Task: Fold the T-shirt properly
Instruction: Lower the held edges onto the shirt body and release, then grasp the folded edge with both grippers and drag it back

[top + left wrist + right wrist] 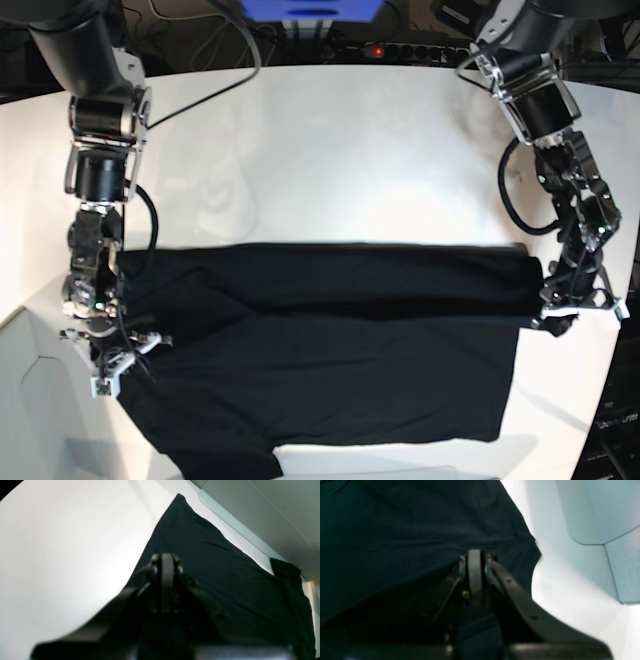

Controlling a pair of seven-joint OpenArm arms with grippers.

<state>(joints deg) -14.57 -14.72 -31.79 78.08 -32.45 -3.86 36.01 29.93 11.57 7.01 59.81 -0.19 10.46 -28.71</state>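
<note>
The black T-shirt (330, 350) lies spread across the white table (330, 150), plain side up, with a lengthwise fold line across its middle. My left gripper (562, 312) is at the shirt's right edge. In the left wrist view it (167, 560) is shut, high over the table, seemingly pinching the cloth's edge. My right gripper (112, 368) is at the shirt's left edge. In the right wrist view it (475, 555) is shut with its tip in plain view over the cloth (395, 530). The print and the label are hidden.
Cables and a power strip (400, 48) lie beyond the table's far edge. A pale grey panel (275, 517) stands past the table edge by the right arm, and one also shows in the right wrist view (607, 517). The table's front edge runs close under the shirt's hem.
</note>
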